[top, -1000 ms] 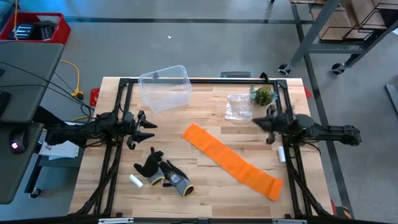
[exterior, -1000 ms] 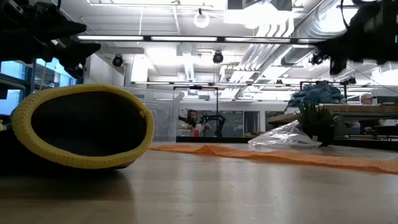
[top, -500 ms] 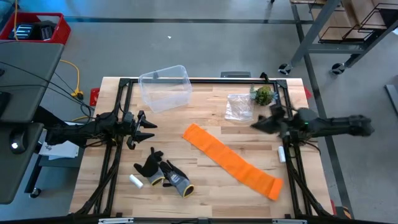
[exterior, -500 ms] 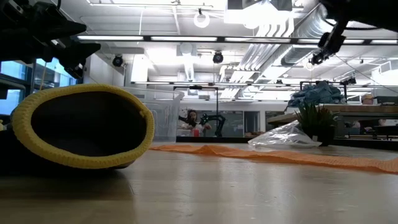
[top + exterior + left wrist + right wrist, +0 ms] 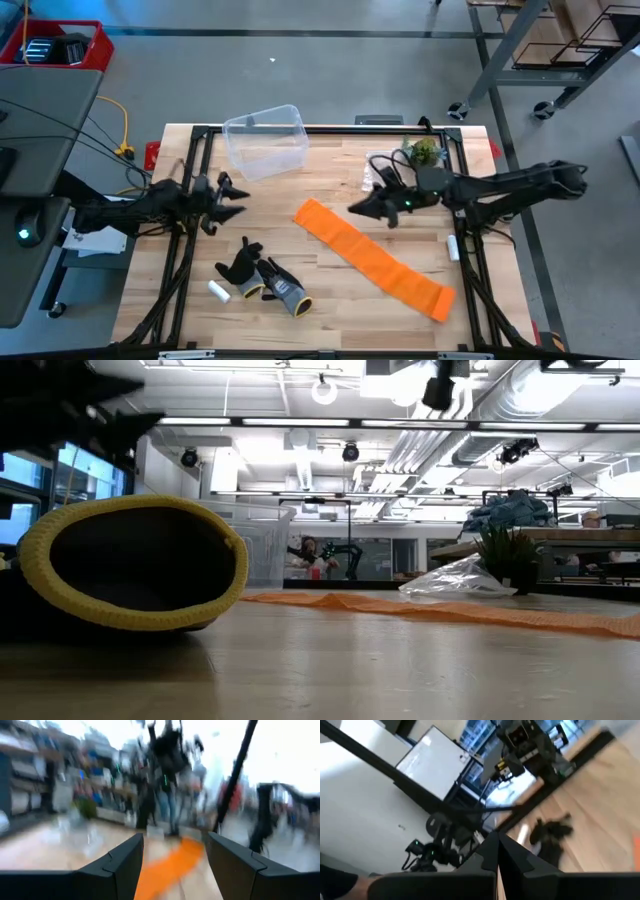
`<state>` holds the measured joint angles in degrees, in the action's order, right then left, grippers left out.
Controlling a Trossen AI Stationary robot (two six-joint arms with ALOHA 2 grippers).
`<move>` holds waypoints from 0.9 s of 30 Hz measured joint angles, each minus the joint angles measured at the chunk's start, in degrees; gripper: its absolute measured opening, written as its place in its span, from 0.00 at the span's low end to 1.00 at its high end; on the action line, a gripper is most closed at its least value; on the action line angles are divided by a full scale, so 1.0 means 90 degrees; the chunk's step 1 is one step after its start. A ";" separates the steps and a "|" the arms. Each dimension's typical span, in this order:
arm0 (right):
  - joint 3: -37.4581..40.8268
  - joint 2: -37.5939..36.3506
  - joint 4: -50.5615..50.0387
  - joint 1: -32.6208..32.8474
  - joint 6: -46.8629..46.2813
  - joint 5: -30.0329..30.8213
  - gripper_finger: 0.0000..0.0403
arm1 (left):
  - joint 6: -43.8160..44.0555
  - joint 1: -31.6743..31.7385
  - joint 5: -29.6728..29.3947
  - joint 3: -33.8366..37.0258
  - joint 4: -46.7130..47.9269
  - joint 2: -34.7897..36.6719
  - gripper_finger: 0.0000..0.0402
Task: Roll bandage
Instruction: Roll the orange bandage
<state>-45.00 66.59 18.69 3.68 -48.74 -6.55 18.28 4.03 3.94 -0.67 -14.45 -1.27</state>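
The right gripper [image 5: 352, 211], fingers pressed shut and holding nothing, is held above the table just beside the near end of the bandage [image 5: 372, 258], which is laid flat & unrolled, running diagonally away from it toward the table's front-right edge. If that end is approached w/ shut fingers it could be pushed and bunched, not pinched, so any roll would likely be started crooked. The left gripper [image 5: 233, 198], fingers partly open, is kept well apart across the table, w/ the gloves [image 5: 262, 279] off beyond the strip's side, where a sweep could snag them.

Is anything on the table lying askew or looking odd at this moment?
The clear bin stands upright near the far edge. The bandage lies flat and unrolled, diagonal across the table. Nothing looks spilled or damaged.
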 joint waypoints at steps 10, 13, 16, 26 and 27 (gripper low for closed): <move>-0.2162 0.0325 -0.2749 -0.0381 0.0273 0.0058 0.00 | 0.3098 0.0002 -0.1124 -0.0002 -0.3176 0.0001 0.52; -0.2513 0.0317 -0.3609 -0.0349 0.0251 0.0080 0.00 | 0.3456 0.0002 -0.1173 -0.0002 -0.3315 0.0011 0.52; -0.2626 0.0317 -0.4352 -0.0239 0.0049 0.0107 0.00 | 0.3522 0.0000 -0.1250 -0.0002 -0.3255 -0.0004 0.52; -0.2621 0.0921 -0.7558 0.0997 -0.2001 -0.0725 0.00 | 0.4634 0.0005 -0.1301 -0.0945 -0.0693 -0.1738 0.52; -0.2621 0.1038 -0.7979 0.1223 -0.2366 -0.0881 0.00 | 0.4452 0.0027 -0.1318 -0.1079 -0.0661 -0.2058 0.52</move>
<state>-68.60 75.93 -53.11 14.69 -70.03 -14.48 58.35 4.27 -7.92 -10.38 -20.41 -19.79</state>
